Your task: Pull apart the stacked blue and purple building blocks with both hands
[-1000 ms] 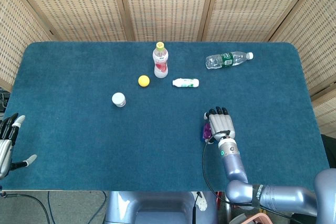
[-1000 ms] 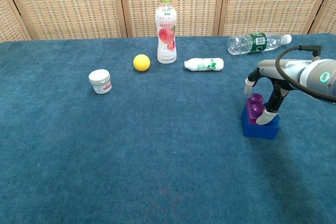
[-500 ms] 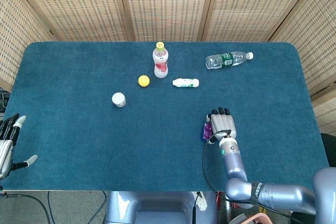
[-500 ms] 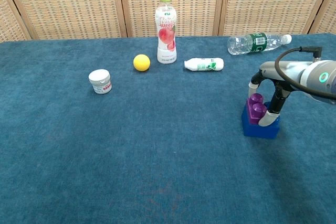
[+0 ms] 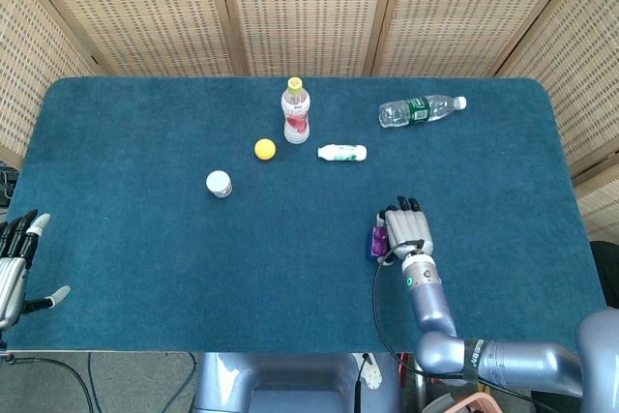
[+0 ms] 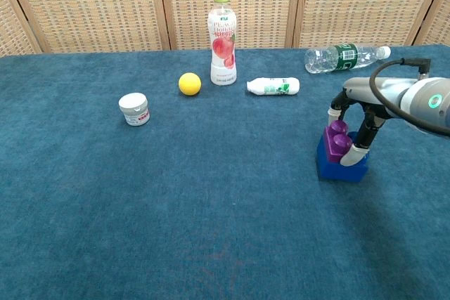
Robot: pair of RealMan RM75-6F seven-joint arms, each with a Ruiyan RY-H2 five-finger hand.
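The purple block (image 6: 336, 142), stacked on the blue block (image 6: 339, 166) at the bench's (image 5: 145, 239) right, is grasped by the right hand (image 6: 358, 119). The left hand (image 5: 14, 268) is held released, fingers spread, at the bench's left edge.

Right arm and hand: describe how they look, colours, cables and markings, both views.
The right arm is glossy silver-grey metal with rounded segments and a dark band at one joint. A thin black cable loops from beside the wrist down past the table edge. The wrist carries a small green ring light. The right hand is pale grey, its black fingers tipped in white.
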